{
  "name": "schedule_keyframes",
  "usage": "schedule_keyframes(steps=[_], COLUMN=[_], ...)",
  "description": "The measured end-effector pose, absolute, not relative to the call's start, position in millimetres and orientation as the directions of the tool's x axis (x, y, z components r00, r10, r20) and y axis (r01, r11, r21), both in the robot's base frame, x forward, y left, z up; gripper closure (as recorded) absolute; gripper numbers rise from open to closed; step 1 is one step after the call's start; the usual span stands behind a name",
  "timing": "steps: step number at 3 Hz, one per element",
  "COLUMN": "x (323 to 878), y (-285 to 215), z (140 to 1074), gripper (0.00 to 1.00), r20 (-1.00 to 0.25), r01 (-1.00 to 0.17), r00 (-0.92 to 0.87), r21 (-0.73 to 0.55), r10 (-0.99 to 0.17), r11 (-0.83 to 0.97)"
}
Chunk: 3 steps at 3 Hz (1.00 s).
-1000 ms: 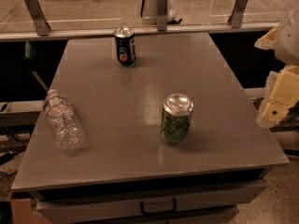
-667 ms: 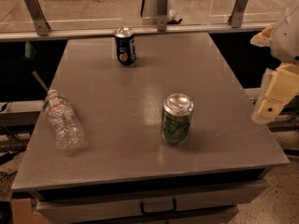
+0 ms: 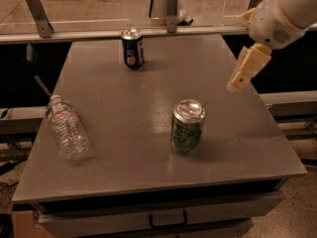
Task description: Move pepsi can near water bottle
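The pepsi can [image 3: 132, 49] stands upright at the far middle of the grey table [image 3: 114, 148]. The water bottle [image 3: 66, 128] lies on its side near the table's left edge, its white cap pointing to the far side. My gripper [image 3: 246, 67] hangs from the white arm above the table's right side. It is well to the right of the pepsi can and touches nothing.
A green can [image 3: 187, 125] stands upright in the middle of the table, between the near edge and my gripper. A metal rail with posts [image 3: 171, 6] runs behind the table. A drawer front [image 3: 166, 216] shows below the near edge.
My arm and gripper have moved left, from beyond the table's right edge to above its right side. The cans and the bottle have not moved.
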State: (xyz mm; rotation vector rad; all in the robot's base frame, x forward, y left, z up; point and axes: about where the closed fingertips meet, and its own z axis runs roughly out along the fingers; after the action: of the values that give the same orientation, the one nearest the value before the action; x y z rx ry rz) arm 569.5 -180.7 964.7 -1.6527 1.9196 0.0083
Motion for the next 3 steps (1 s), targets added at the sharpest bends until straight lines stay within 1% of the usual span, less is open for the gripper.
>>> schedule_keyframes(steps=[1,2,3], x=[630,678,706], y=[-146,-108,-64], z=[953,935,916], gripper=[0.00,0.00,0.00], r20=[-0.547,-0.646,-0.732], r01=[-0.899,-0.912,-0.935], r00=[0.013,0.015,-0.017], r21=[-0.374,-0.322,-0.229], r10=[-0.837,-0.763,-0.681], r11=[0.230,0.255,0.269])
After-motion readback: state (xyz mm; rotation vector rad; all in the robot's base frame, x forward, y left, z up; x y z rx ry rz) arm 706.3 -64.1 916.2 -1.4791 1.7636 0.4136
